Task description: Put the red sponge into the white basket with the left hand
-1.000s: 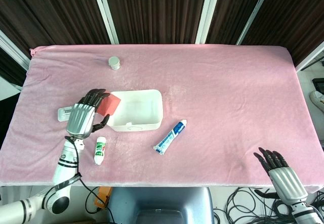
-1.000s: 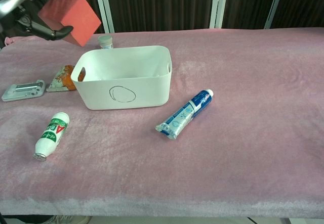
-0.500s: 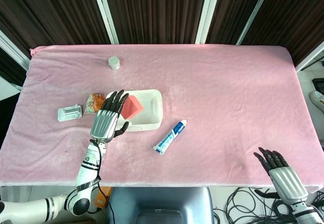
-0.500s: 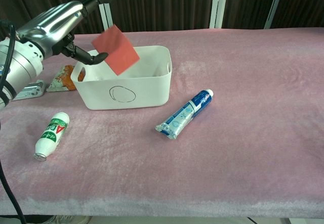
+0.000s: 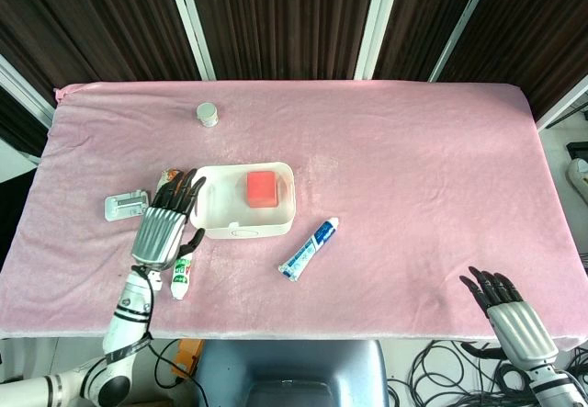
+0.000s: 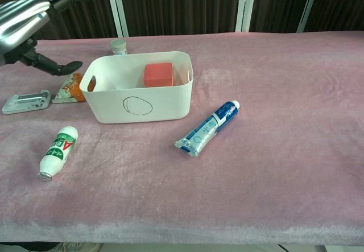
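Where the red block-shaped sponge (image 5: 262, 188) lies flat on the floor of the white rectangular plastic basket (image 5: 209, 226), toward its far right part, the left hand (image 5: 163, 226) hovers outside the basket's left end wall with its fingers (image 5: 185, 186) spread and holding nothing. From those fingers the sponge lies to the right, on the far side of the basket wall and below the rim; nothing touches it. In the chest view the sponge (image 6: 158, 74) sits squarely inside the basket (image 6: 136, 105), while the left hand (image 6: 25, 20) is raised above the pink cloth-covered bench (image 5: 413, 168), close beside the basket's left end. The right hand (image 5: 516, 318) hovers at the near right edge of the bench, fingers extended and empty, much the farther of the two from the basket. By this layout the placement appears complete, so any coming move is judged to be a retreat of the left hand leftward, away from the basket.
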